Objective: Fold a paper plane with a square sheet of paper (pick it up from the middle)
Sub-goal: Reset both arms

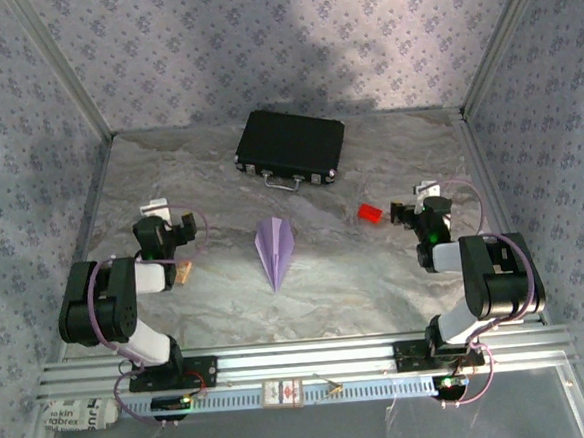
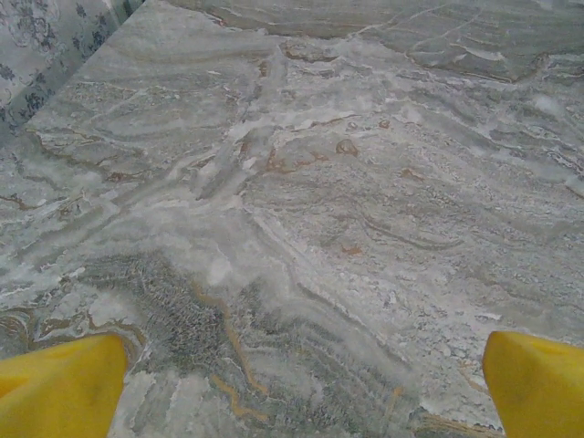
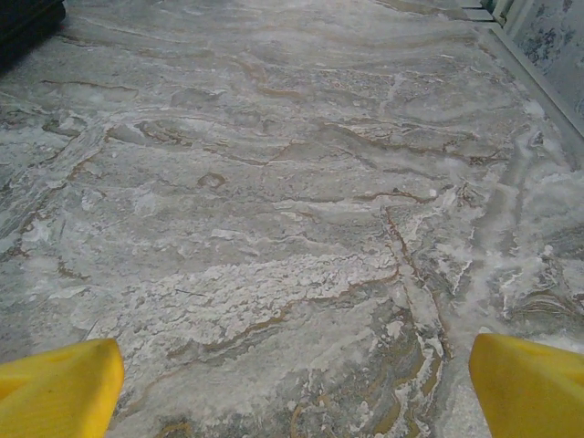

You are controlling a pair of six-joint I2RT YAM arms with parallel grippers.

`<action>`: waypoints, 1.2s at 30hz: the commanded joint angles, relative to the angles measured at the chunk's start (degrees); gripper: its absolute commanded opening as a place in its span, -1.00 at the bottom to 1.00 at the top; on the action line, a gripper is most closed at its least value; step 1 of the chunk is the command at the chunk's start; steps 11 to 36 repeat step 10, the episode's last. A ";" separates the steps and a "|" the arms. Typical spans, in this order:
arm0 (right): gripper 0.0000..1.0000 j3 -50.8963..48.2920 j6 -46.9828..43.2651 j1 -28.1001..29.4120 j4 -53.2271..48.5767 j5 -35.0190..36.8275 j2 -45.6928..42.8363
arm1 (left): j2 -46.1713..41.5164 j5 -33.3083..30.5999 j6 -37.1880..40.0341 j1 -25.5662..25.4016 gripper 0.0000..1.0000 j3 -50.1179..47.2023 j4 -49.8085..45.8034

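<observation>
Between patterned walls (image 1: 289,39), marbled table (image 1: 376,273) holds paper plane (image 1: 276,247).

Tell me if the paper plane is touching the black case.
No, the paper plane lies apart from the black case, with bare marble table between them.

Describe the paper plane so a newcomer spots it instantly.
On the marble table, look nearer than the black case at the far edge. The paper plane lies mid-table, tip toward the near edge. It is a slim lilac dart, unlike the small red block.
</observation>
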 commanded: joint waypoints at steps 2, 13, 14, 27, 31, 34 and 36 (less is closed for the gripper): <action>0.98 0.65 0.60 0.81 1.72 2.31 -0.21 | -0.36 0.45 -0.31 0.04 1.00 0.51 1.83; 0.98 0.95 0.66 0.33 1.18 1.32 -0.14 | -0.34 0.43 -0.26 0.10 1.00 0.52 1.97; 0.98 0.95 0.66 0.33 1.18 1.32 -0.14 | -0.34 0.43 -0.26 0.10 1.00 0.52 1.97; 0.98 0.95 0.66 0.33 1.18 1.32 -0.14 | -0.34 0.43 -0.26 0.10 1.00 0.52 1.97; 0.98 0.95 0.66 0.33 1.18 1.32 -0.14 | -0.34 0.43 -0.26 0.10 1.00 0.52 1.97; 0.98 0.95 0.66 0.33 1.18 1.32 -0.14 | -0.34 0.43 -0.26 0.10 1.00 0.52 1.97; 0.98 0.95 0.66 0.33 1.18 1.32 -0.14 | -0.34 0.43 -0.26 0.10 1.00 0.52 1.97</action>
